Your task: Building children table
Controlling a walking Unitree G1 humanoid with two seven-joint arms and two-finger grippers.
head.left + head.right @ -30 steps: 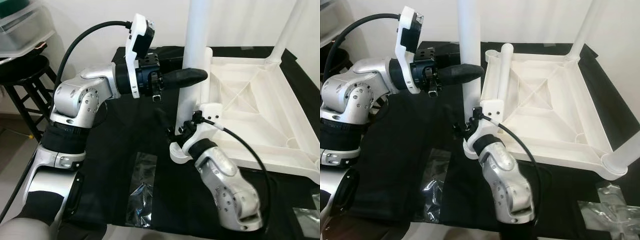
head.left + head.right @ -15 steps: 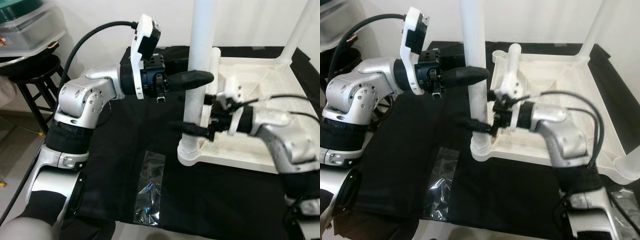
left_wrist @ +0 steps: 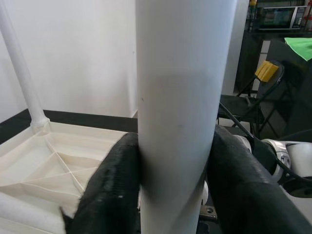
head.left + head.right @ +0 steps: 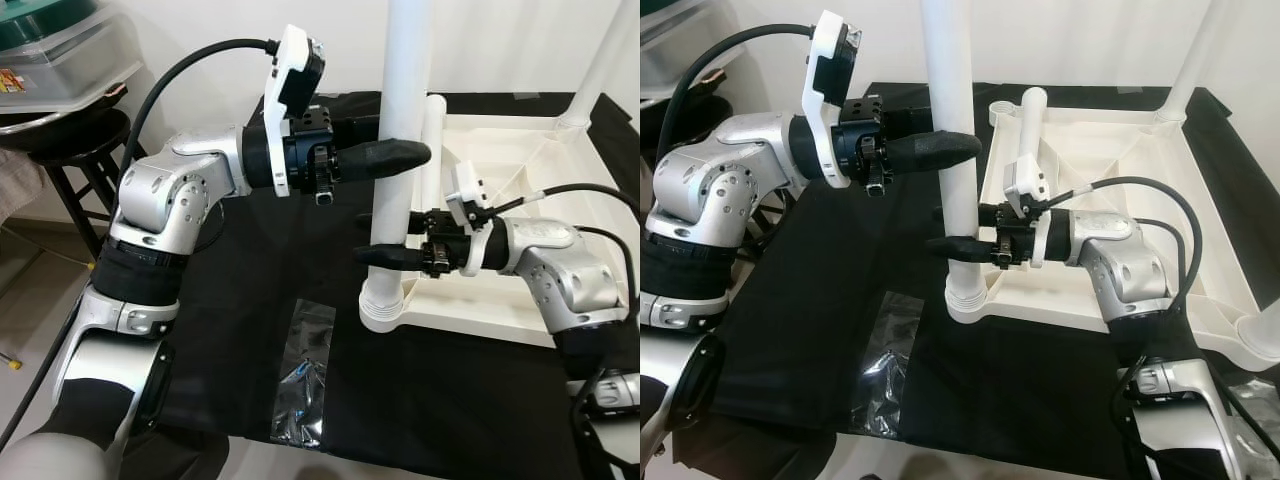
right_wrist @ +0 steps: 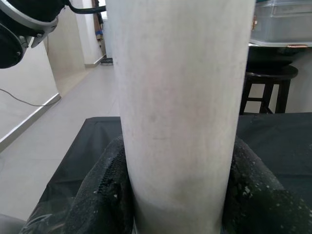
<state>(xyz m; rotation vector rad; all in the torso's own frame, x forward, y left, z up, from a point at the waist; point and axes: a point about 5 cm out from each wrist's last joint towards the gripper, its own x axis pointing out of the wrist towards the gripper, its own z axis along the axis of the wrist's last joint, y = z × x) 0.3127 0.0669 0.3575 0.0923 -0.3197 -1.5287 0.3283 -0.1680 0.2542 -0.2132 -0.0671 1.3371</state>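
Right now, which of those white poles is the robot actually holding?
Find the upturned white tabletop on the black cloth. The held leg rises from its near-left corner, clamped by the left gripper above and the right gripper below. The other poles go ungripped.

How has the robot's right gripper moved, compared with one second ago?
Yes. The right gripper swung round from the near side and now clamps the upright white plastic table leg just above its socket.

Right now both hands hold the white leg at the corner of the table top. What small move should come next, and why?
Probably turn the white leg a little to seat it in its corner socket. The left hand grips it high and the right hand low, just above the socket, so the leg stands upright and steadied.
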